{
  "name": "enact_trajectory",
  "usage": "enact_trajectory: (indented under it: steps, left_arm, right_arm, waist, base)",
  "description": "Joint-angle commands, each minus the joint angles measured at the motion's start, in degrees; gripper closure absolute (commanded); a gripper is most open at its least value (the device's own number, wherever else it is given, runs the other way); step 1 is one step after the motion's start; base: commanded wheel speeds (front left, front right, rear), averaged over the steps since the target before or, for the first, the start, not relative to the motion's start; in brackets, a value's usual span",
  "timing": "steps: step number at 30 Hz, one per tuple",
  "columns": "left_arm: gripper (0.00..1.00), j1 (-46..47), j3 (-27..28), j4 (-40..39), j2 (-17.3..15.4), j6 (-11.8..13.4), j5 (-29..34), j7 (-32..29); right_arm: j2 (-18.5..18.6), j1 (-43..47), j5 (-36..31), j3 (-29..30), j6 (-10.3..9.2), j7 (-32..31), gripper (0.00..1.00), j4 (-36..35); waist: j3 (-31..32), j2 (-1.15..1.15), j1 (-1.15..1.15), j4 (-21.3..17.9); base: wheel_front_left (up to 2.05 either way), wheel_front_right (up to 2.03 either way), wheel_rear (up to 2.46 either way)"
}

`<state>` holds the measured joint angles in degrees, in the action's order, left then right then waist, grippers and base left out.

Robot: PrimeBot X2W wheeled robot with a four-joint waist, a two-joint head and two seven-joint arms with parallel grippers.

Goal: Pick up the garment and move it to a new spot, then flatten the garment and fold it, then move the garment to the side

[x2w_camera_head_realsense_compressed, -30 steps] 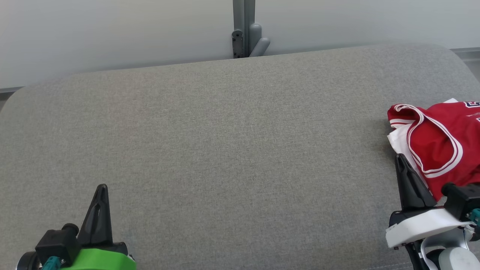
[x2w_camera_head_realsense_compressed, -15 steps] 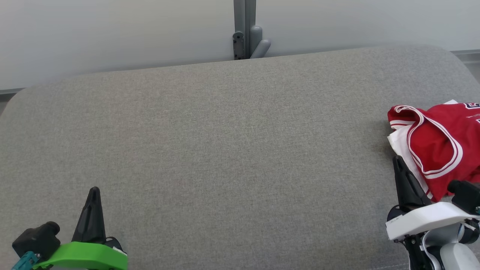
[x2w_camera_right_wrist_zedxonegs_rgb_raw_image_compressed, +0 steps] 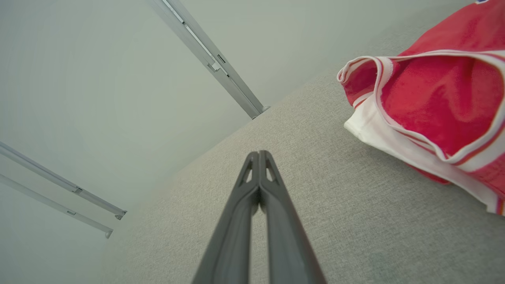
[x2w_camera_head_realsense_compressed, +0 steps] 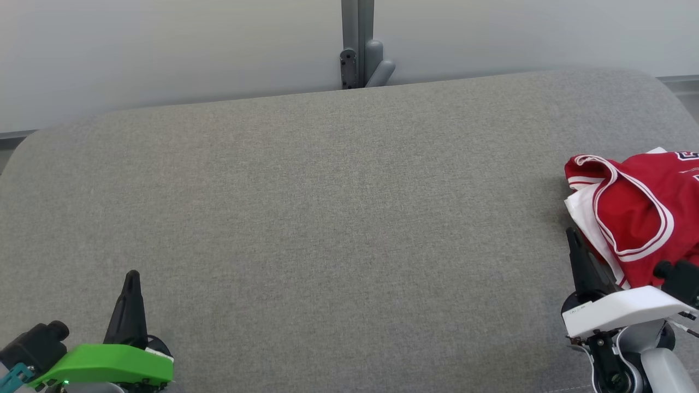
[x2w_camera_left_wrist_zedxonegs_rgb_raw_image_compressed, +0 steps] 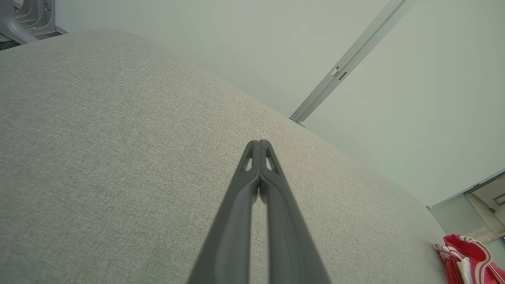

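Grey sofa (x2w_camera_head_realsense_compressed: 327, 218); folded red garment (x2w_camera_head_realsense_compressed: 639, 213) at right; left gripper (x2w_camera_head_realsense_compressed: 131, 275), right gripper (x2w_camera_head_realsense_compressed: 570, 232) closed, empty.

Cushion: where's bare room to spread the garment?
The cushion is bare from its left edge across the middle to the red garment, back to the wall post. Crowded at the right edge, where the garment lies bunched beside the right gripper.

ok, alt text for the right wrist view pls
The right gripper, its two long dark fingers shut tip to tip, points across a grey woven-fabric cushion toward a pale wall crossed by metal rails. A crumpled red jersey with white trim lies on the cushion at upper right, apart from the fingers.
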<state>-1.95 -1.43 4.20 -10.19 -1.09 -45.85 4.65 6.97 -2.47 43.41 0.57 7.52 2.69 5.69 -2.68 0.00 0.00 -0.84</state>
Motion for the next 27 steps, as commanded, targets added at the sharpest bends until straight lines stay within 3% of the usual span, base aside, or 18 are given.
enact_trajectory:
  steps: [1, 27]
  left_arm:
    - [1.0, 1.7, 0.9, -0.1, -0.1, -0.5, -2.5, -0.4]
    - [1.0, 4.0, 4.6, 3.4, 2.2, -2.8, -18.9, -4.3]
  right_arm:
    - [0.1, -1.6, 2.7, 0.2, -0.01, -0.3, 1.0, 0.0]
    - [-1.4, -4.3, 19.8, 0.7, -0.01, -3.1, 1.0, 4.7]
  waist:
    - [0.1, 0.0, 0.0, 0.0]
    - [0.7, 0.0, 0.0, 0.3]
  base:
    - [0.0, 0.0, 0.0]
    - [0.0, 0.0, 0.0]
